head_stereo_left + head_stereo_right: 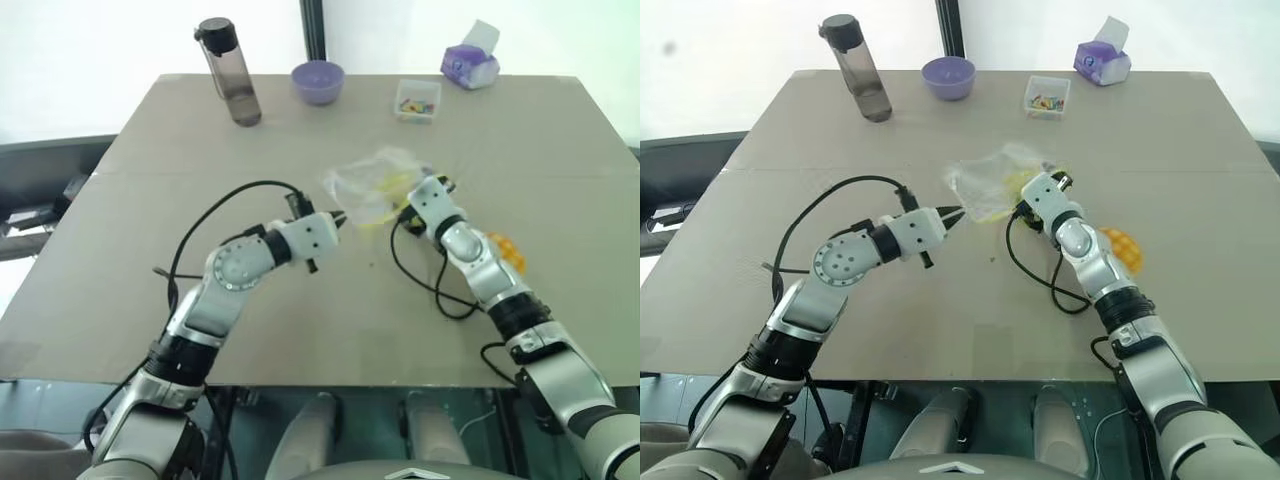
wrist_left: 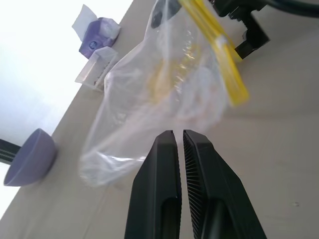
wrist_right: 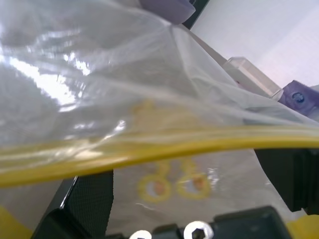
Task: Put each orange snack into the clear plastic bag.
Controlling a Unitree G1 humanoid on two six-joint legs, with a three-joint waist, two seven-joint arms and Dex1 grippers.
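The clear plastic bag is crinkled at mid-table, and its yellow strip runs along the mouth. My left gripper is shut, its fingertips empty, just short of the bag's near-left edge. My right gripper is at the bag's right side. Its fingers stand wide apart, with the yellow mouth strip stretched across between them. One orange snack, round with a criss-cross top, lies on the table just right of my right forearm, outside the bag.
Along the table's far edge stand a dark water bottle, a purple bowl, a small clear box of coloured bits and a purple tissue pack. Black cables loop off both wrists.
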